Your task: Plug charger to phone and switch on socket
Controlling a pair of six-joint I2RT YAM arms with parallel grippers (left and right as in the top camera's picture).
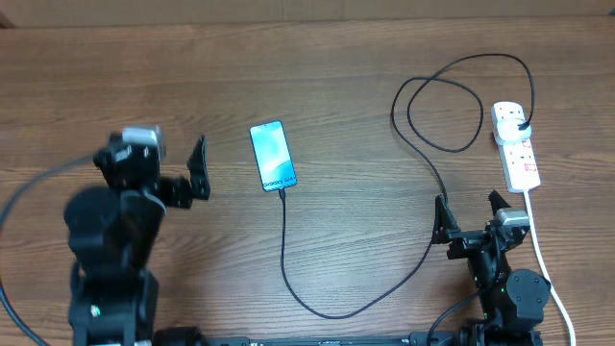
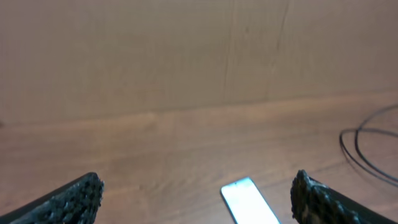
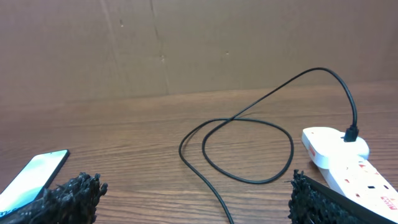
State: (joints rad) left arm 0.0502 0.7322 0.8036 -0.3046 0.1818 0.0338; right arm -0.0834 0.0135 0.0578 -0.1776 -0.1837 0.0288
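Lying flat near the middle of the bench, a little toward the far edge, the phone point(image 1: 272, 155) shows a lit blue-teal screen. The connector tip of the charger point(image 1: 284, 240) sits in the phone's near end. From there the black cable runs toward the near edge, curves right, climbs past the right arm, makes a loose loop and arches over to its black plug point(image 1: 520, 125), which is seated in the far outlet of the socket point(image 1: 520, 161). The socket lies close to the right edge, its length pointing from far to near, and its white cord point(image 1: 548, 269) trails to the near right corner. How its red switches are set is too small to tell.

The left gripper point(image 1: 199, 170) hovers between the phone and the left edge, fingers spread wide and holding nothing. The right gripper point(image 1: 469, 213) sits by the near right corner, just beside the socket's near end, jaws likewise apart and empty, with the cable passing close to its left finger
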